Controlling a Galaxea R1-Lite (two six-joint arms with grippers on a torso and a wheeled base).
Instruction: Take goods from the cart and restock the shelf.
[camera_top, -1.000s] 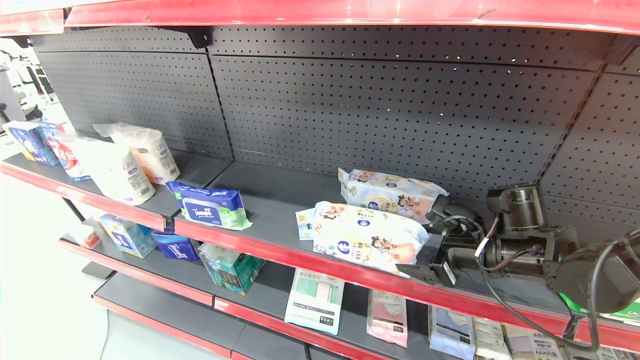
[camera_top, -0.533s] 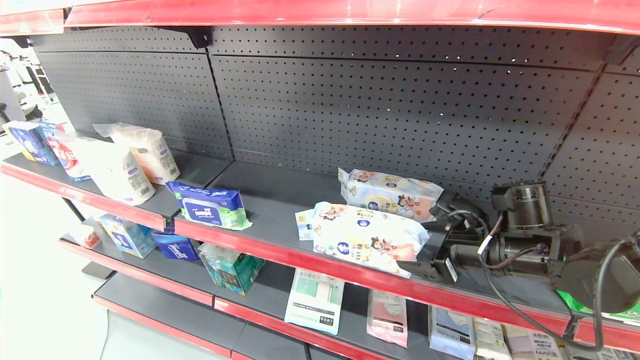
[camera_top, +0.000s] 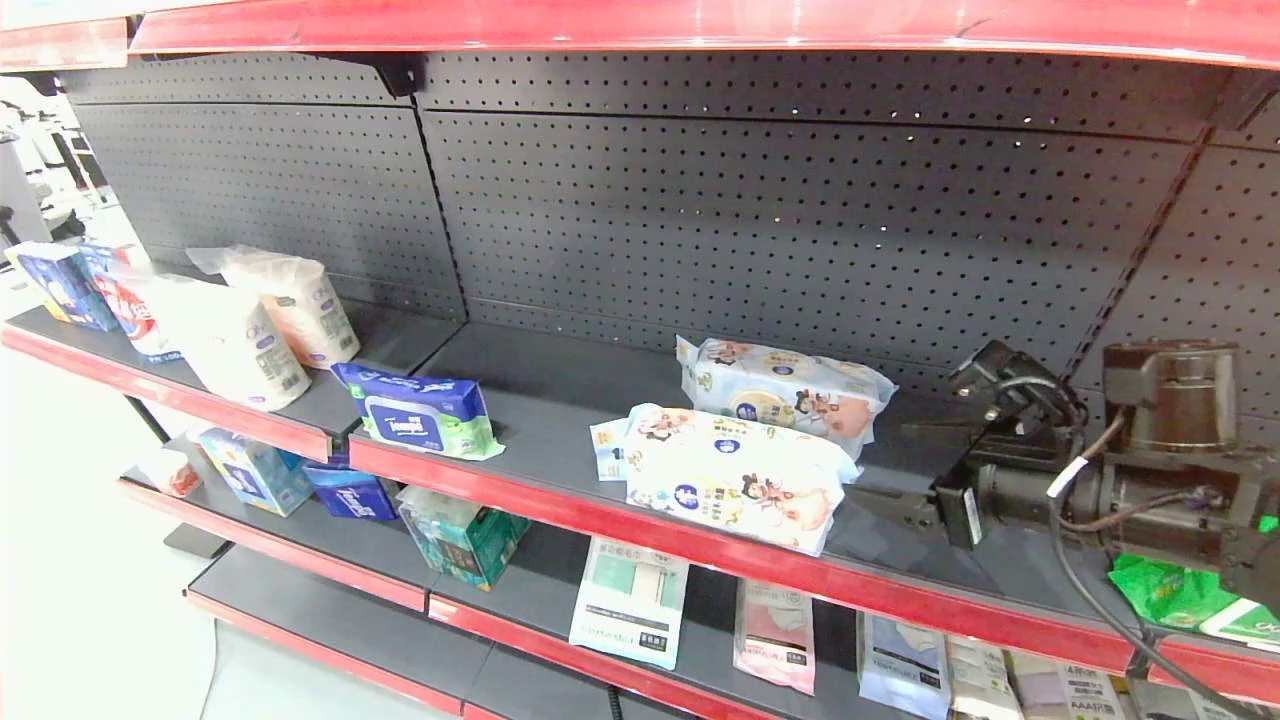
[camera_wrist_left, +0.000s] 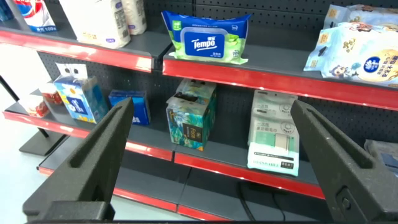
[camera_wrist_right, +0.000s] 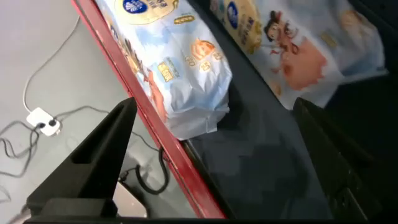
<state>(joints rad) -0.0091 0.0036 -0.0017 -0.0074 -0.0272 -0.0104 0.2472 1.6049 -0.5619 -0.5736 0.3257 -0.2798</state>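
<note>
The right gripper (camera_top: 905, 465), jaws wide and empty, has drawn back rightward, clear of the front wipes pack (camera_top: 735, 480). That pack lies unmoved at the shelf (camera_top: 560, 395) edge, with a second pack (camera_top: 780, 390) just behind it. The left gripper (camera_wrist_left: 211, 106) gapes, holding nothing.

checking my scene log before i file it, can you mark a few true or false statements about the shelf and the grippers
1. The right gripper holds the front pack. False: its jaws stand open and empty.
2. The rear pack lies behind the front pack on the same shelf. True.
3. The blue pack lies to the right of both. False: it lies to their left.
4. The left gripper has its jaws open. True.
</note>
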